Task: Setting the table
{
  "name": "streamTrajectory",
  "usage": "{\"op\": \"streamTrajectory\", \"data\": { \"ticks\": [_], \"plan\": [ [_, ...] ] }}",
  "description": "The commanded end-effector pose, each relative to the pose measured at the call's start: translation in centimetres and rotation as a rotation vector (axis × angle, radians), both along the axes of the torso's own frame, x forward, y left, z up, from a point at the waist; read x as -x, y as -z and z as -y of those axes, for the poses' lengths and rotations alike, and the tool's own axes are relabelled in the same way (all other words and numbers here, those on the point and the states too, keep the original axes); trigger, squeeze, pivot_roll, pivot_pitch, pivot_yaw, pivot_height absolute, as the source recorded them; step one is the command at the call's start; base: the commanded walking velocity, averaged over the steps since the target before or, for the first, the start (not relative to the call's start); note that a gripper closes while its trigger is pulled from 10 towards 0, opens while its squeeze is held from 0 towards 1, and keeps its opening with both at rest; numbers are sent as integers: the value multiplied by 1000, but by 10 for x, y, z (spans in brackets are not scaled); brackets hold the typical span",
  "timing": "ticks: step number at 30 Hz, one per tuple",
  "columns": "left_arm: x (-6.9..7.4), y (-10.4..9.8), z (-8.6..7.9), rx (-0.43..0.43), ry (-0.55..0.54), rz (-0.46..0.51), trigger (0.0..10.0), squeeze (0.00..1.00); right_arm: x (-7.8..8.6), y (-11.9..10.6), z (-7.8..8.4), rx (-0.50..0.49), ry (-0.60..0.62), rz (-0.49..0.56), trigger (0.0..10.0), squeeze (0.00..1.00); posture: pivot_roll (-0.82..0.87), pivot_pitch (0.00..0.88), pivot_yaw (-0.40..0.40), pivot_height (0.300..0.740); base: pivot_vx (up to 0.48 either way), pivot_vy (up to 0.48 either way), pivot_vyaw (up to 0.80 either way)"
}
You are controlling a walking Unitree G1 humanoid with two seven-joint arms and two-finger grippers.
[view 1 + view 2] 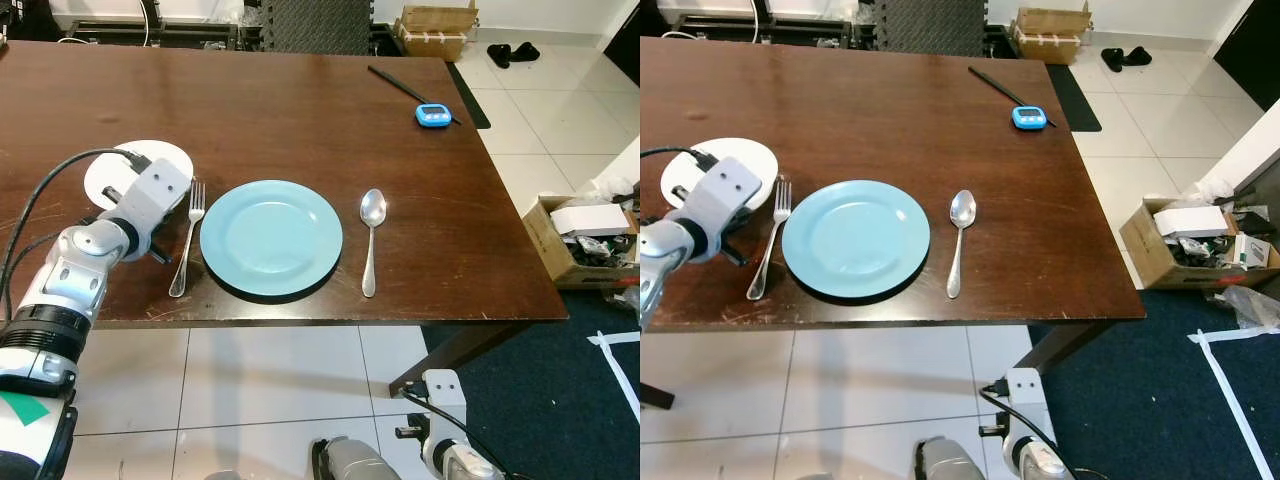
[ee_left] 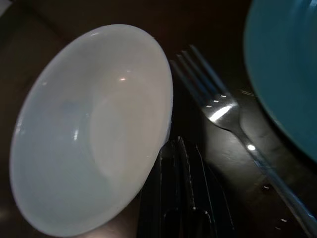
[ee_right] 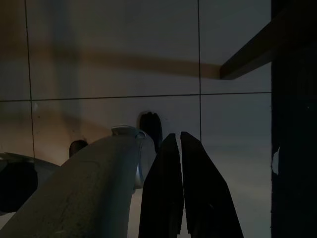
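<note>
Tableware is being laid out as one place setting near the front edge of the dark brown wooden surface (image 1: 300, 110). Nearest, below that edge, the right claw (image 3: 179, 148) is being left idle over the pale floor tiles, its two black fingers pressed together on nothing. On the surface, a round light-blue plate (image 1: 271, 237) is being kept central, with a silver metal fork (image 1: 188, 238) just beside it on the robot's left and a silver metal spoon (image 1: 371, 238) near it on the right, apart from the rim; this looks like the usual arrangement, so each is at hand for a diner. Beside the fork's tines, on the side away from the plate, a white round bowl (image 2: 89, 129) is being placed as a side dish. The left claw (image 2: 179, 148) is being held low just beside the bowl's rim, fingers closed together and gripping nothing, so the bowl is judged to be resting freely. Farther back, a small blue timer-like device (image 1: 433, 115) and a thin black stick (image 1: 395, 82) are lying well apart from the setting.
</note>
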State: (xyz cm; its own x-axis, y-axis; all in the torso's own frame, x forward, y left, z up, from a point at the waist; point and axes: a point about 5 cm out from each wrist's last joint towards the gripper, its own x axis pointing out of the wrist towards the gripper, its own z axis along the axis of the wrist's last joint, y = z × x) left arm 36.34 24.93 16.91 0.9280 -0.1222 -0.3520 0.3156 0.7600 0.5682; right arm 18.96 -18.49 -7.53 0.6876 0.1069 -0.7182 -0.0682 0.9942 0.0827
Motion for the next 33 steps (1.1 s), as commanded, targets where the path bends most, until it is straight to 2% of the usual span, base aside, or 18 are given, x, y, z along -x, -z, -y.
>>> {"op": "streamTrajectory", "data": {
  "ticks": [1,6,16,22,25,28,33],
  "plan": [
    [0,0,-7,-18,-30,3,0,0,6,3,4,2,16,-17,10000,0,47,84,-12,740,0,0,0],
    [-1,1,-13,-43,-71,20,0,0,5,2,5,2,17,-14,10000,0,45,86,-11,740,0,0,0],
    [1,5,-18,-78,-68,-6,0,0,5,2,5,3,19,-15,10000,0,44,85,-12,740,0,0,0],
    [10,7,-17,-79,-22,-121,0,0,5,2,5,3,20,-14,10000,0,40,83,-11,740,0,0,0],
    [21,-1,-20,-83,26,-219,0,0,6,2,6,4,22,-14,10000,0,40,84,-10,740,0,0,0],
    [25,-4,-22,-98,32,-241,0,0,6,2,6,5,22,-14,10000,0,40,84,-10,740,0,0,0],
    [42,-23,-26,-86,93,-316,0,0,6,2,6,5,19,-14,10000,0,45,80,-14,740,0,0,0]
  ]
}}
